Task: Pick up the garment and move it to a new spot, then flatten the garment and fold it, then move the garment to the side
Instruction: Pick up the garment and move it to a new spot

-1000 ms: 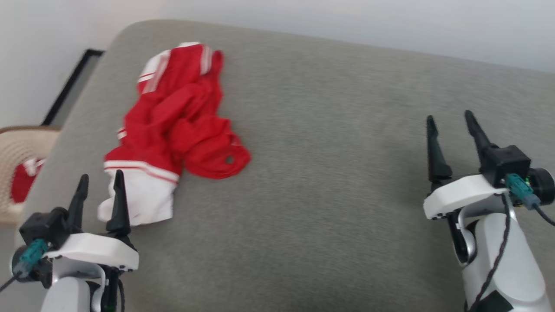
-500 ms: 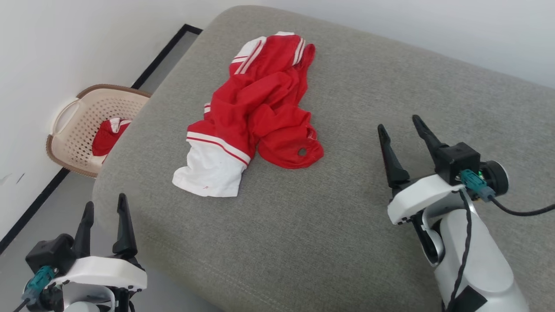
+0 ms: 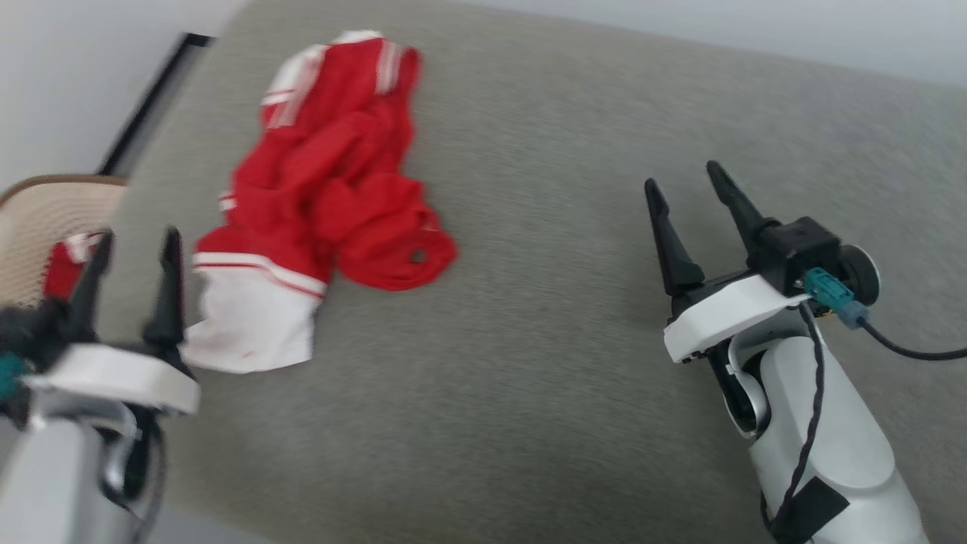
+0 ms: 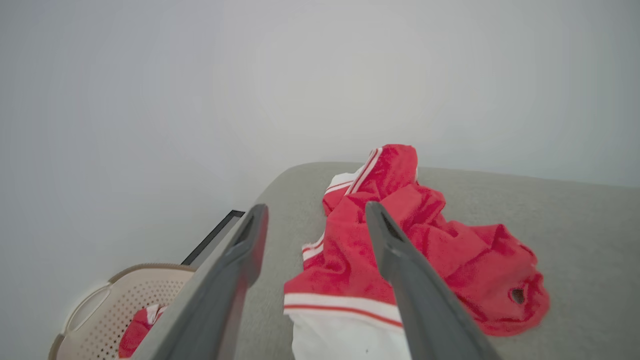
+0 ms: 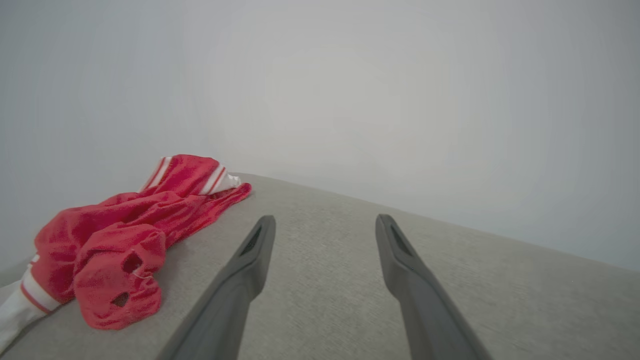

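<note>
Red garment lies crumpled, not yet picked up. Left gripper and right gripper gape empty. Next, the left likely reaches toward one o'clock and pinches cloth.

The shirt lies crumpled on the grey cushion, its white sleeve nearest me. My left gripper hangs just beside that sleeve, fingers spread and empty. My right gripper is well apart to the right, also spread. A beige basket sits at the left.
</note>
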{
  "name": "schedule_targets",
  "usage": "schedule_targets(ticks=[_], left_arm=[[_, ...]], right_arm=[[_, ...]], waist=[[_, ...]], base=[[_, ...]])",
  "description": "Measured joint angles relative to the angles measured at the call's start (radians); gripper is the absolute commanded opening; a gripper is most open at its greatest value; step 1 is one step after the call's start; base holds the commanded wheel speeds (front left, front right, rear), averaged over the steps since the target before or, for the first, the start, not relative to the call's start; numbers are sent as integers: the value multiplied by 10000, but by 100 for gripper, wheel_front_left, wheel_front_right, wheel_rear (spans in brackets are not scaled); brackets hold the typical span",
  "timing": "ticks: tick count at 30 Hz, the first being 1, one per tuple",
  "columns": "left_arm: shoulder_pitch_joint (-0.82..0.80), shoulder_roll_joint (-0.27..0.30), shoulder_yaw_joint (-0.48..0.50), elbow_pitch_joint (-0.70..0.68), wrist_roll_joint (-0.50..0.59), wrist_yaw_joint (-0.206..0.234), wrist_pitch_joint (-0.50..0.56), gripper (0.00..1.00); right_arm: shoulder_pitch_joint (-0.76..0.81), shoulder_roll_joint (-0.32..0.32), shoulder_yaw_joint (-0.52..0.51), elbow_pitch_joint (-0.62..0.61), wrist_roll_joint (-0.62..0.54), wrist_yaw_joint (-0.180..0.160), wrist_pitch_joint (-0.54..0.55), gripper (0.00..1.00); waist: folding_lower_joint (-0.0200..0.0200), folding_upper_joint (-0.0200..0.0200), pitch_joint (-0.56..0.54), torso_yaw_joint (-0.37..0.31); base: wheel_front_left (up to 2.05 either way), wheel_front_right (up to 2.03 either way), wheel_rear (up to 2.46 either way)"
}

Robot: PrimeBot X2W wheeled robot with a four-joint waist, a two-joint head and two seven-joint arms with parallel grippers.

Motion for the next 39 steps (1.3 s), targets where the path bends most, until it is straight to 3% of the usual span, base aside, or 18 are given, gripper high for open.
schedule_targets(ticks=[5, 10, 15, 18, 24, 31, 32, 34, 39], left_arm=[[-1226, 1948, -1216, 738, -1089, -8, 0, 100], [-2389, 4151, -2880, 1718, -3080, -8, 336, 100], [-2910, 5825, -4635, 2067, -5799, -8, 2535, 100], [-3010, 6681, -5198, 2284, -7164, -8, 3795, 100], [-3134, 7689, -5572, 3053, -8978, -21, 5325, 100], [-3224, 8289, -5628, 3442, -10199, -52, 6078, 100], [-3224, 8318, -5634, 3442, -10282, -52, 6078, 71], [-3225, 8341, -5691, 3319, -10326, -46, 5985, 0], [-3423, 8046, -6155, 3110, -9685, 6, 4615, 0]], right_arm=[[139, -12, -107, -374, 217, 0, 0, 100], [183, -13, 52, -884, 673, 0, -2, 100], [196, -21, 309, -1365, 1151, 0, 0, 100], [244, -21, 401, -1653, 1404, 0, 0, 100], [403, -19, 497, -2069, 1630, 0, 0, 100], [497, -19, 508, -2500, 1636, 0, 0, 100], [531, -21, 493, -2531, 1605, 0, 0, 100], [557, -19, 449, -2596, 1544, 0, 0, 100], [600, -13, 278, -2627, 1413, 0, 0, 100]], waist=[[0, 0, 546, -1132], [0, 0, 1149, -2286], [0, 0, 1716, -3416], [0, 0, 2018, -4043], [0, 1, 2525, -5040], [0, 2, 3078, -5639], [-1, 2, 3118, -5671], [-1, 2, 3133, -5662], [0, 1, 2880, -5472]], base=[[0, 0, 0], [0, 0, 0], [0, 0, 0], [0, 0, 0], [0, 0, 0], [0, 0, 0], [0, 0, 0], [0, 0, 0], [0, 0, 0]])
